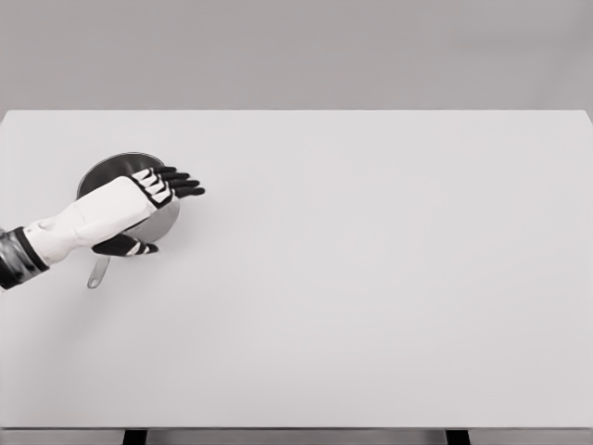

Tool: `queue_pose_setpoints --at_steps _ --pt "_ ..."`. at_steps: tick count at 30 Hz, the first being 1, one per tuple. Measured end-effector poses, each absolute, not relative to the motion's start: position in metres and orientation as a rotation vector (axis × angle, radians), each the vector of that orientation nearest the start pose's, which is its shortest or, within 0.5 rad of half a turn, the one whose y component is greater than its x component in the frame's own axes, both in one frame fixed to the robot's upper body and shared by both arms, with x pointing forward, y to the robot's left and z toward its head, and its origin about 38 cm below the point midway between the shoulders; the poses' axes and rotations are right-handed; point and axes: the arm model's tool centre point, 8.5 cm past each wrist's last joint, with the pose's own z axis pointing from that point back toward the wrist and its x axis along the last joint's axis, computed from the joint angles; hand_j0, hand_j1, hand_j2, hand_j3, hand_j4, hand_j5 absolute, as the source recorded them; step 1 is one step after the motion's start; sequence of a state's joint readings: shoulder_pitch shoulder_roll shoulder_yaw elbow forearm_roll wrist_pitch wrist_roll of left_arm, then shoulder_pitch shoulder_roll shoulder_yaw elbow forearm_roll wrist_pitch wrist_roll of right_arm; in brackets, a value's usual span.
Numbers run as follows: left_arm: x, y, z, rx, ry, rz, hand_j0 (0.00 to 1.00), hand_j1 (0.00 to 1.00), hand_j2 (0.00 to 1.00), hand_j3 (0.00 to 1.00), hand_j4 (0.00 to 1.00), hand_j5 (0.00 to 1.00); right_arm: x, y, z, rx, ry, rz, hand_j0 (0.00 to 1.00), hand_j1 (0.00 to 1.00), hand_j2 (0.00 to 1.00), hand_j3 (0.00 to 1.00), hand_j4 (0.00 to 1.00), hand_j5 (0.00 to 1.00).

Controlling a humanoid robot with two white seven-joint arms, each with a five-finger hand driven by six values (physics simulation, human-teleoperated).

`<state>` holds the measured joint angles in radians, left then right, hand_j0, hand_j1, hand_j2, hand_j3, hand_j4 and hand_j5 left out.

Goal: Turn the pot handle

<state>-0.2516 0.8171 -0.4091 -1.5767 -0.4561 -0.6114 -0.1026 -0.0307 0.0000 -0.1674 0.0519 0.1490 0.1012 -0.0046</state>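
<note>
A round dark metal pot sits on the white table at the far left. Its short grey handle points toward the front edge, slightly left. My left hand hovers over the pot's right half, palm down. Its black fingers stretch out to the right past the rim, and the thumb hangs below near the base of the handle. The hand holds nothing. Much of the pot is hidden under the hand and forearm. The right arm is out of view.
The table's far edge meets a plain grey wall. Two dark table legs show under the front edge.
</note>
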Motion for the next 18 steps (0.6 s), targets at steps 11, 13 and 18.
queue_pose_setpoints --at_steps 11,13,18 --pt "0.367 0.33 0.158 0.454 -1.717 -1.709 1.0 1.0 1.0 1.0 1.0 1.0 -0.008 -0.269 -0.26 -0.082 0.121 -0.023 1.0 1.0 1.0 1.0 1.0 1.0" --pt "0.366 0.337 0.156 0.465 -1.699 -1.698 1.0 1.0 1.0 1.0 1.0 1.0 -0.008 -0.269 -0.26 -0.082 0.121 -0.023 1.0 1.0 1.0 1.0 1.0 1.0" --pt "0.368 0.352 0.161 0.511 -1.682 -1.677 1.0 1.0 1.0 1.0 1.0 1.0 -0.008 -0.269 -0.26 -0.082 0.121 -0.023 1.0 1.0 1.0 1.0 1.0 1.0"
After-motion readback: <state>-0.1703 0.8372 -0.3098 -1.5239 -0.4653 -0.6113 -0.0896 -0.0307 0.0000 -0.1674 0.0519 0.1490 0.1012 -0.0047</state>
